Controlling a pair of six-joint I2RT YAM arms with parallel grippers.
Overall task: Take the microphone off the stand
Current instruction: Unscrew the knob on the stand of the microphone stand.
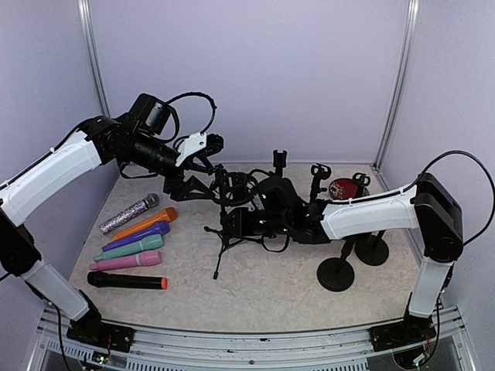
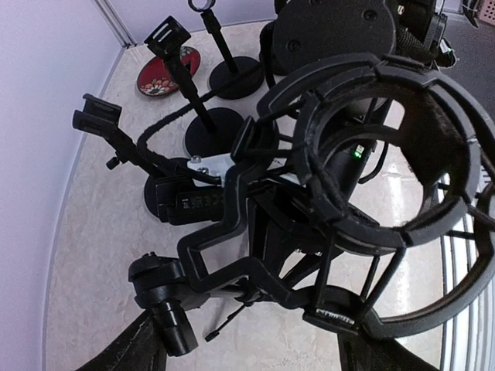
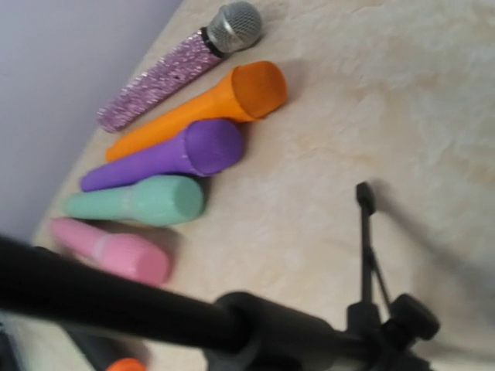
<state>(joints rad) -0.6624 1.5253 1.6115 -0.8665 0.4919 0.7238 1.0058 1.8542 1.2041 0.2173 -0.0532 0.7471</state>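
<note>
- Six microphones [image 1: 130,248] lay along the desk's [image 1: 271,309] left edge.
- Stand [image 1: 223,249] stood mid-desk, hemmed between left end effector [image 2: 251,352] and right end effector [image 1: 241,222].
- Left end effector was apart at the shock mount [image 2: 305,166]; right end effector: cannot tell.

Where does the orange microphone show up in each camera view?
Top view: the orange microphone lies left of centre, head toward upper right.
Left wrist view: not in it.
Right wrist view: upper middle, head to the right.
Shared landmark: the purple microphone lying right beside it in both those views.
</note>
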